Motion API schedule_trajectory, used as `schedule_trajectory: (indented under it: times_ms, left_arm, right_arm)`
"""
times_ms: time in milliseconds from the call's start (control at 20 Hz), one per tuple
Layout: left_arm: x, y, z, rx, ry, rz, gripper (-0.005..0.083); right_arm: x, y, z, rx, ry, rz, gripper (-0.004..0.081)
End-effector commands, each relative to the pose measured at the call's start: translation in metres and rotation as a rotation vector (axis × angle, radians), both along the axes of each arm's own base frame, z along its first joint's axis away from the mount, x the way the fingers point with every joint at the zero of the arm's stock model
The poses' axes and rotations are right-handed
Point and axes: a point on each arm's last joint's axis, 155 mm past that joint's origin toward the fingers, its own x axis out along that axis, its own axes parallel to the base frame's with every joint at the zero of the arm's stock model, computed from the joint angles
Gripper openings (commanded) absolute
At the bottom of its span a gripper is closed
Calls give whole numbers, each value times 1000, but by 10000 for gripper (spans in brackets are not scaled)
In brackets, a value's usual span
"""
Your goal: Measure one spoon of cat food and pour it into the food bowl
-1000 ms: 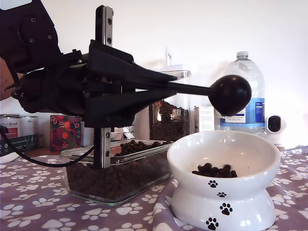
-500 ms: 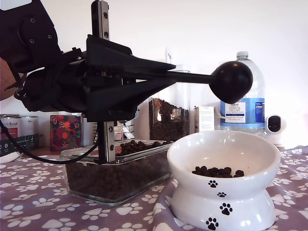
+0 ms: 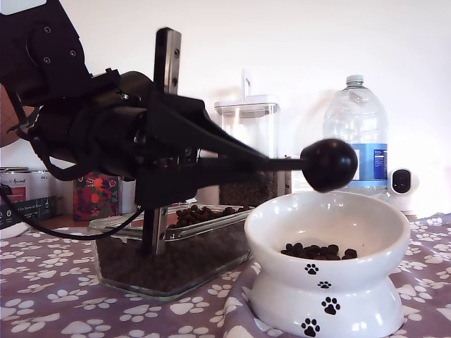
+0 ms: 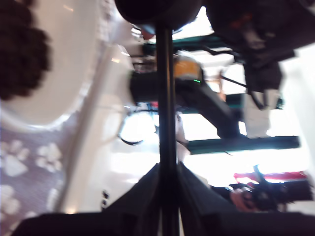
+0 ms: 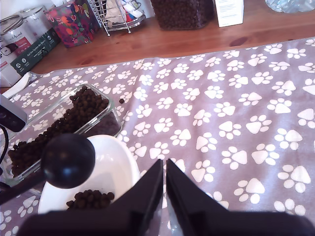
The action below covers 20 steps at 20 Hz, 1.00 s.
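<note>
My first gripper (image 3: 262,163) reaches in from the exterior view's left and is shut on the spoon's thin black handle (image 4: 166,98). The spoon's round cup (image 3: 328,164) hangs just above the rim of the white food bowl (image 3: 366,232) with black paw prints. A small heap of brown cat food (image 3: 317,251) lies in the bowl. From above, the second wrist view shows the cup (image 5: 68,161) over the bowl (image 5: 120,169). My second gripper (image 5: 165,164) is high above the cloth beside the bowl, shut with nothing in it.
A clear glass dish (image 3: 169,264) full of kibble stands beside the bowl. Behind are a tall kibble canister (image 3: 246,151), a water bottle (image 3: 356,134), a small white camera (image 3: 403,184) and a wire caddy (image 5: 115,12). A paw-print cloth (image 5: 236,123) covers the table.
The first gripper has rolled and tipped down, lowering the spoon's cup towards the bowl's rim. The kibble in the bowl lies as it did half a second ago.
</note>
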Motion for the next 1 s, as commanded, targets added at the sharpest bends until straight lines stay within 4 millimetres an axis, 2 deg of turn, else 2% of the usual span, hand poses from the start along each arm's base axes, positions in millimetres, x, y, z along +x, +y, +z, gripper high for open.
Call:
schedule_trajectory:
  times_ms: [0, 200, 500, 650, 750, 950]
  left_arm:
    - [9, -2, 14, -23, -120, 24, -21]
    - [17, 5, 20, 45, -281, 83, -21]
    - [12, 13, 24, 117, -416, 94, -21]
    - [37, 31, 10, 275, -598, 171, -21]
    - [61, 55, 1, 426, -760, 230, -21]
    - [97, 99, 1, 677, -1065, 270, -21]
  right_arm:
    - [1, 1, 2, -4, -9, 7, -11]
    - [1, 1, 2, -4, -10, 6, -11]
    - [1, 1, 2, -3, -9, 7, -11]
    - [1, 2, 2, -3, -8, 8, -11]
    - [1, 2, 2, -2, -8, 9, -11]
    - [1, 2, 2, -2, -9, 9, -11]
